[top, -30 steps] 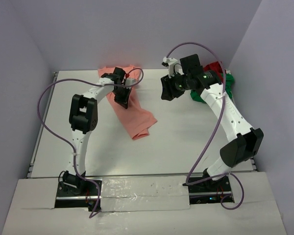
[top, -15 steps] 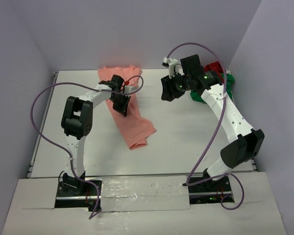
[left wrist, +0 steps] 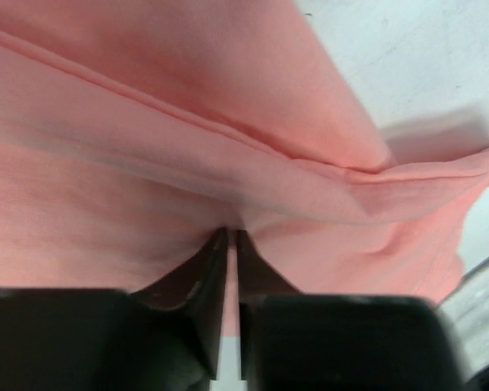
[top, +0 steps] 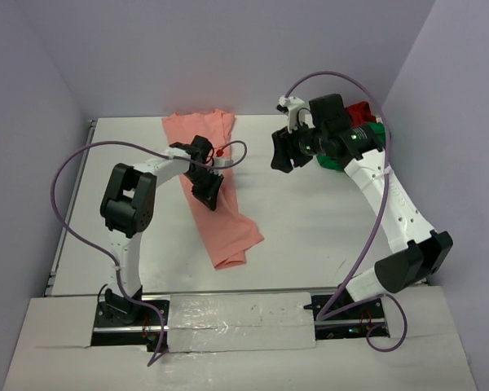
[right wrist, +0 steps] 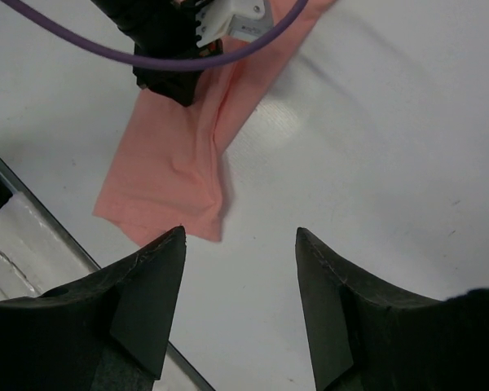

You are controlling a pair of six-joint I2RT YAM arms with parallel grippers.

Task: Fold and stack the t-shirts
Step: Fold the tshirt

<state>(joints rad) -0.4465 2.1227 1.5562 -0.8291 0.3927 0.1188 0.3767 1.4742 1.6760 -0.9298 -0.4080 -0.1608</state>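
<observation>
Top view: pink shirt (top: pixel 228 232) lies as a long strip from the table's (top: pixel 310 236) far edge toward the middle of its near edge. Left gripper (top: pixel 209 194) fingers clenched, pinching a fold mid-shirt. Right gripper (top: pixel 281 153) spread wide, holding nothing, above table centre. Red shirt (top: pixel 360 112) and green shirt (top: pixel 377 130) bunched at table's far-right corner.

The salmon-pink t-shirt (top: pixel 228 232) is laid on the table as a long, crumpled band, spread wider at the far edge toward 11 o'clock and drawn narrow as it runs toward 5 o'clock, where its end is doubled over. A raised fold near its middle is pinched between the left fingers (left wrist: pixel 202 273). The dark red t-shirt (top: pixel 359 112) and the bright green t-shirt (top: pixel 378 133) are heaped together, unfolded, at 2 o'clock, touching and partly hidden.
</observation>
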